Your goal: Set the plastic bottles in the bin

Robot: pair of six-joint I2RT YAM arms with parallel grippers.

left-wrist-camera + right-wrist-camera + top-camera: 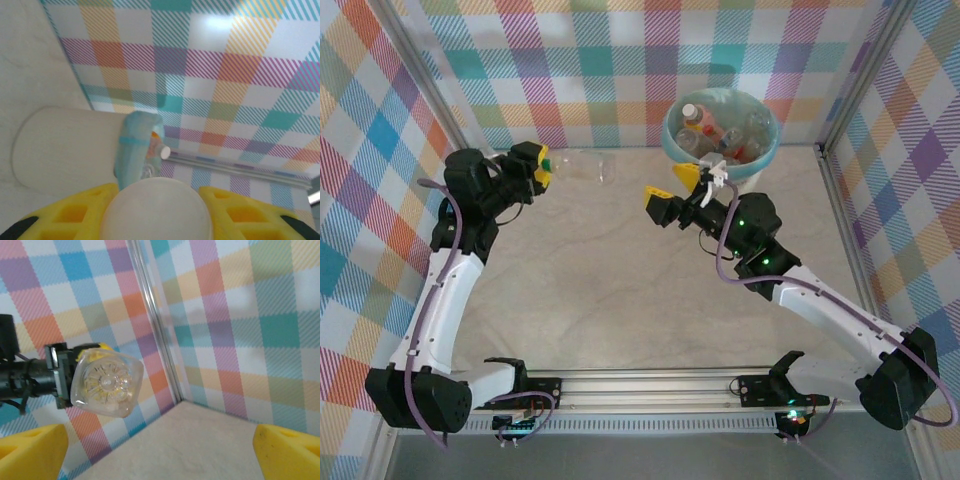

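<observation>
- My left tool (544,167) is clenched on 1 clear bottle (106,384), held level off the desk (620,290), its base aimed at the right tool (665,180).
- The right tool gapes empty beside the bin (772,148); I judge that arm nearer.

Bottle (159,212) in end effector (157,194), bin (65,145) beyond

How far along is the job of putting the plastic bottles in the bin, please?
Done: several bottles already lie in the bin. In hand: the left gripper is shut on a clear bottle, held in the air to the left of the bin in the top view. The right gripper is open and empty beside the bin. Left: carry that bottle over and drop it in; it looks like the last one.
</observation>
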